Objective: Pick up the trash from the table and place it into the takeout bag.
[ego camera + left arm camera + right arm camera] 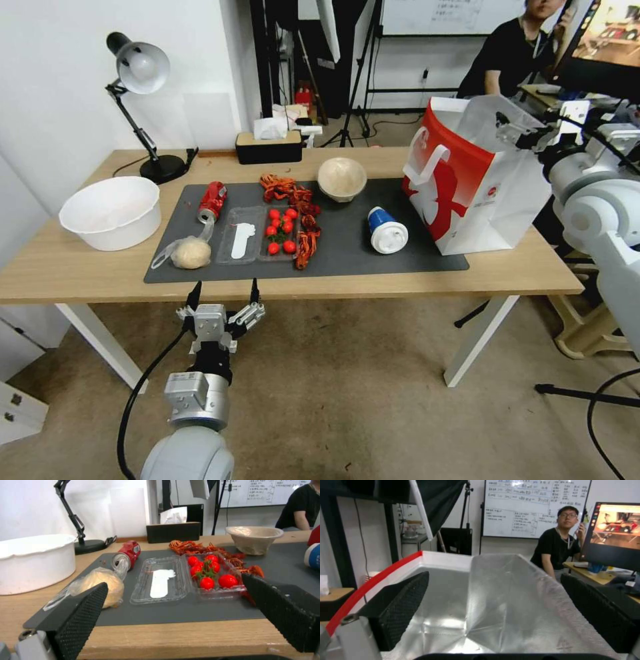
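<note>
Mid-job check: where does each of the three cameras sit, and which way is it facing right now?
Head view: high on the robot, facing forward and down at the table; left gripper and right gripper show.
Left wrist view: low at the table's near edge, facing across the mat; open fingers frame it.
Right wrist view: above the takeout bag, facing into its foil lining.
Head and left wrist views share the crushed red can.

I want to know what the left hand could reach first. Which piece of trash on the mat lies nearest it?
The clear bag with beige lump, at the mat's near left corner, just beyond the open left hand; the crushed red can lies farther back.
</note>
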You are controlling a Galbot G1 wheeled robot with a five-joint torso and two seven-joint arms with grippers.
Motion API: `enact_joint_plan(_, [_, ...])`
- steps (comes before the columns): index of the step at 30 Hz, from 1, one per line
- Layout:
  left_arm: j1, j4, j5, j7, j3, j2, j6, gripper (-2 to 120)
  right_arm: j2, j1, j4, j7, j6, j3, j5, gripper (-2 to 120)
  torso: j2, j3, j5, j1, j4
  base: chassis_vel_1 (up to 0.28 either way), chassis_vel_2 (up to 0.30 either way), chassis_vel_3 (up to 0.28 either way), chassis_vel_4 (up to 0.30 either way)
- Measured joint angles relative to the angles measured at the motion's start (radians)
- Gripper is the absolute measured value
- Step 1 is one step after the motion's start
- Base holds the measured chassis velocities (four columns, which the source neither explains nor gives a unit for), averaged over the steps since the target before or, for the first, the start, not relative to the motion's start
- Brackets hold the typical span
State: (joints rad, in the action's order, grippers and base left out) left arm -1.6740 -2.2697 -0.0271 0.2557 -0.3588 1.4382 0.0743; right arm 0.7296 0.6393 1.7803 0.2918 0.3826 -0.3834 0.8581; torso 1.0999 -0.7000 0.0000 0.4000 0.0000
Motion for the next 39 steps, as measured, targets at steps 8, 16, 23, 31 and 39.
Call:
enact_joint_plan(8, [-0.004,-0.006,0.007,0.000,0.005,0.009,0.002,100,0.009,0.050,0.058,-0.009,-0.025,-0.008,0.006,100,0.000,0.000,0.0000,0.000,0.0000,0.000,0.000,0.000,0.000])
enact_joint_plan(16, [-0.012,-0.006,0.023,0.002,0.001,0.021,0.007,100,0.011,0.195,0.268,-0.035,-0.065,-0.061,0.061,100,0.000,0.000,-0.0003,0.000,0.0001,0.000,0.000,0.000,0.000])
enact_joint_plan(23, [-0.014,-0.002,0.024,0.001,-0.003,0.023,0.006,100,0.066,0.466,0.424,-0.091,-0.142,-0.139,-0.069,100,0.000,0.000,0.0001,0.000,-0.0003,0.000,0.000,0.000,0.000])
enact_joint_plan(31, [-0.011,-0.002,0.015,0.000,-0.010,0.012,0.003,100,0.157,0.696,0.470,-0.130,-0.319,-0.171,-0.272,100,0.000,0.000,-0.0002,0.000,0.0003,0.000,0.000,0.000,0.000])
enact_joint_plan(39, [-0.008,0.004,0.006,-0.001,-0.010,0.005,-0.001,100,0.317,0.960,0.449,-0.154,-0.563,-0.172,-0.448,100,0.000,0.000,-0.0001,0.000,0.0001,0.000,0.000,0.000,0.000])
